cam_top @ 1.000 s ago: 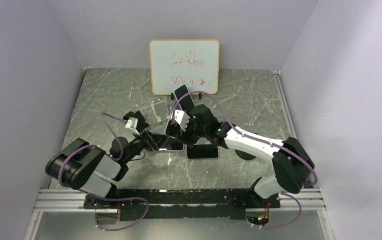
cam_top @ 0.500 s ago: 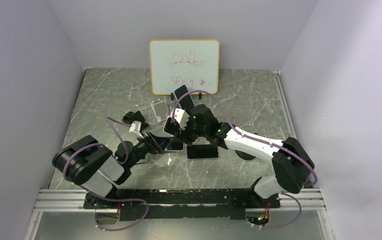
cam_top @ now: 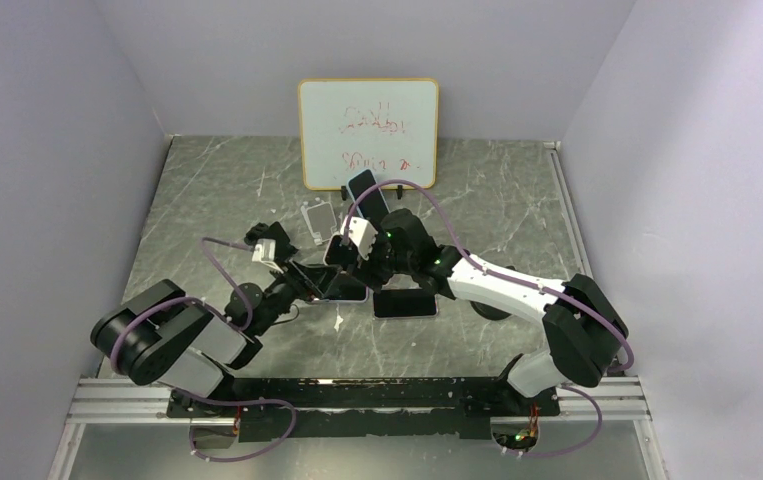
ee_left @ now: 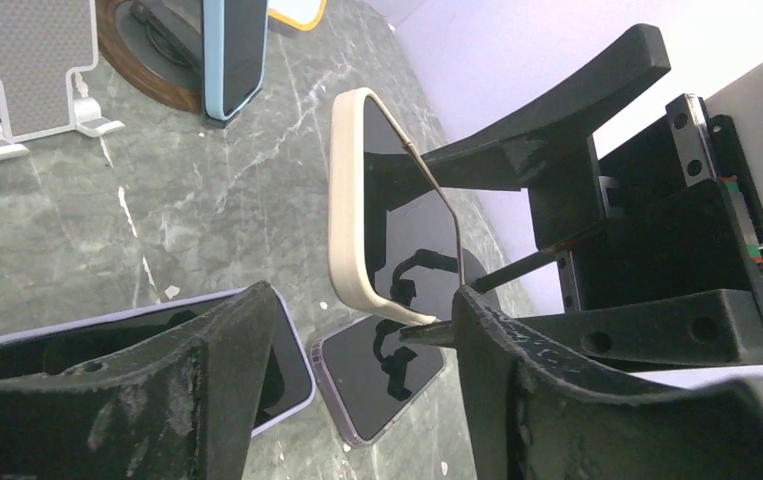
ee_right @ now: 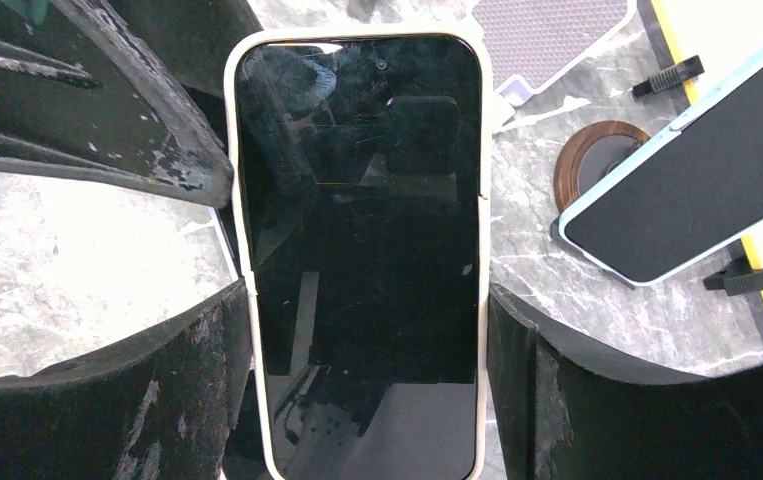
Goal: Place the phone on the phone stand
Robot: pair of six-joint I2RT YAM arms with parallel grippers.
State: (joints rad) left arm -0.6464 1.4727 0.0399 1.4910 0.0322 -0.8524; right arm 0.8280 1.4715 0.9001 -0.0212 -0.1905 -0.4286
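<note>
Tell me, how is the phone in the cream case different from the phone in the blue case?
The cream-cased phone is pinched in the right tool, up in the air; the blue-cased phone leans on a round brown stand. The cream-cased phone's bumper is cream, the blue-cased phone's pale blue. Both show a dark face.

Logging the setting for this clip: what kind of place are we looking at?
Most likely a lab test cell for robot recordings, not a home or shop: plain lavender walls box in a marble-pattern tabletop, a scribbled whiteboard leans at the back, and a metal mounting rail runs along the near edge.
</note>
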